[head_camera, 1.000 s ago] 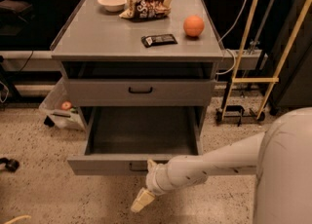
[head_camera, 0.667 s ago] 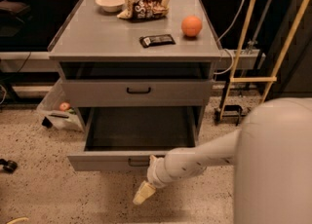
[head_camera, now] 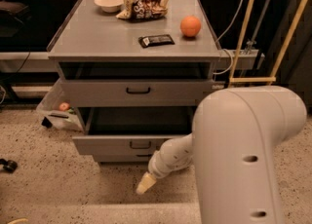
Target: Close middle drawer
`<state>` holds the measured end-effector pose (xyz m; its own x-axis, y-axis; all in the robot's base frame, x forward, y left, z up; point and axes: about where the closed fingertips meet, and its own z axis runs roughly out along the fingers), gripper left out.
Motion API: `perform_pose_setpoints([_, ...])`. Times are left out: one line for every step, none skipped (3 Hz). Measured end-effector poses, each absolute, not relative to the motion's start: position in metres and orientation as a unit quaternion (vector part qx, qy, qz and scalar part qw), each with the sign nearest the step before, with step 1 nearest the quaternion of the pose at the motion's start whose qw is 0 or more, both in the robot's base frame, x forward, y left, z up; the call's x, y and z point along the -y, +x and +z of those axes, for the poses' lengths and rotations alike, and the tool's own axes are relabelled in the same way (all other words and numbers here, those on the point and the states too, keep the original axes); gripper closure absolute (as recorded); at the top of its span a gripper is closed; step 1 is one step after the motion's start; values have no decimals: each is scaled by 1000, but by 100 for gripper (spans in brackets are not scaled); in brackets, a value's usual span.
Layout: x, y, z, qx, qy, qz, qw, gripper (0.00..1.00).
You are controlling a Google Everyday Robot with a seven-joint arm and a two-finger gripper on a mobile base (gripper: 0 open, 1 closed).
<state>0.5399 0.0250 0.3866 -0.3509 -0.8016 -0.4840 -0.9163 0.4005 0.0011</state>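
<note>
The robot's big pale arm [head_camera: 243,155] fills the right foreground, and under the tabletop's [head_camera: 97,38] front edge the middle drawer [head_camera: 107,146] stands pulled out, its deep grey box open. It looks like stiff sheet metal on slides, so I'd say a flat push on the front beside the small dark handle [head_camera: 140,144] should do, with no grasp needed. The gripper [head_camera: 146,183] hangs just below that handle, near the floor; it is spread wide open.

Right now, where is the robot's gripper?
In the camera view the gripper hangs low, left of centre, just below the front of the open middle drawer, above the floor.
</note>
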Motion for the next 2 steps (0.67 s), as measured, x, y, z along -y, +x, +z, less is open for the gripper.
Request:
perform_pose_setpoints([-15, 598, 363, -838, -498, 87, 206, 0])
perform_pose_setpoints([-15, 625, 364, -845, -485, 61, 216, 0])
